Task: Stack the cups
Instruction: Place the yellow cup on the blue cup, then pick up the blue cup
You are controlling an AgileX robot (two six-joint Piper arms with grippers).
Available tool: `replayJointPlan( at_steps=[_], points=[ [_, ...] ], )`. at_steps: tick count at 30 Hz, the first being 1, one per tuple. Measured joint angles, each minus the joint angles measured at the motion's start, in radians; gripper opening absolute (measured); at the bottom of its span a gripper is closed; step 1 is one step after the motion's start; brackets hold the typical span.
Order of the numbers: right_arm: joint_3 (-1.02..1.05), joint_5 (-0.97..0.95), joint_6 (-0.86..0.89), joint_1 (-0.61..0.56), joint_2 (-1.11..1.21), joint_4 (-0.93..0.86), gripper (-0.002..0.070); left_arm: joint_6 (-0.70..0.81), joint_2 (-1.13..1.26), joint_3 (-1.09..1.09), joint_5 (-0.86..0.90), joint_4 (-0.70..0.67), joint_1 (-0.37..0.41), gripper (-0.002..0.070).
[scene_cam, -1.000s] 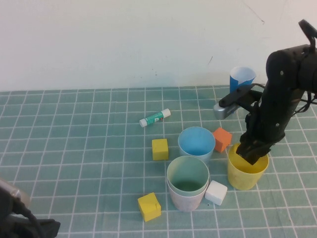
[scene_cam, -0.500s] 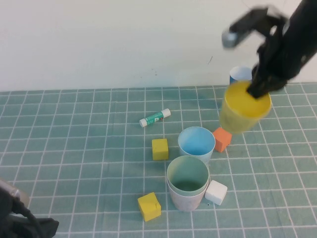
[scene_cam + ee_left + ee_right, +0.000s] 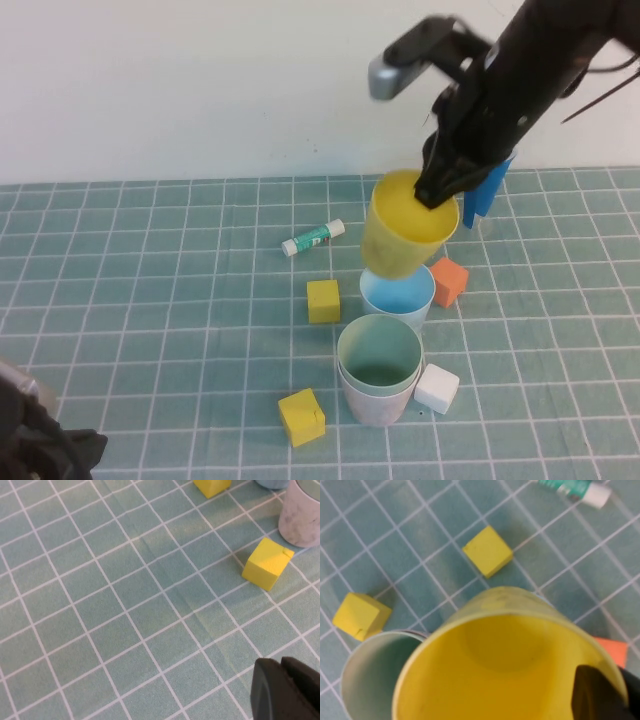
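We find no readable text, numbers or brand marks on anything. The glue stick (image 3: 313, 237) lying beyond the yellow cup (image 3: 404, 224) carries a green printed band, but we cannot make out any lettering on it.

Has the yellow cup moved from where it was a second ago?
Yes. The right gripper, shut on the yellow cup, lifted it off the table right of the orange cube and carried it left, above the light blue cup.
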Motion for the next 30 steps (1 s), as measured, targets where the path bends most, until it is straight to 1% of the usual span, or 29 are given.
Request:
replayJointPlan(
  at_steps=[5,10,12,14,17,20,22,24,30],
  points=[
    [0.0,-0.002,0.004,0.004,0.079,-0.012,0.0015,0.0,0.0,0.0,0.0,0.002,0.0,-0.0002],
    [0.0,-0.003,0.006,0.004,0.104,-0.033,0.0015,0.0,0.0,0.0,0.0,0.01,0.0,-0.0001],
    [0.0,-0.006,0.008,0.004,0.113,-0.037,0.0026,0.0,0.0,0.0,0.0,0.015,0.0,-0.0002],
    [0.0,-0.006,0.013,0.004,0.119,-0.037,0.0073,0.0,0.0,0.0,0.0,0.022,0.0,-0.0001],
    [0.0,-0.006,0.046,0.004,0.124,-0.039,0.021,0.0,0.0,0.0,0.0,0.022,0.0,-0.0001],
    [0.0,-0.006,0.092,0.004,0.13,-0.066,0.0321,0.0,0.0,0.0,0.0,0.023,0.0,-0.0002],
    [0.0,-0.006,0.116,0.002,0.136,-0.085,0.035,0.0,0.0,0.0,0.0,0.023,0.0,-0.0002],
    [0.0,-0.006,0.129,-0.004,0.147,-0.093,0.0364,-0.004,0.0,0.0,0.0,0.023,0.0,-0.0002],
    [-0.009,-0.021,0.137,-0.023,0.198,-0.077,0.0374,-0.014,0.0,0.0,0.0,0.023,0.0,-0.0002]
  ],
)
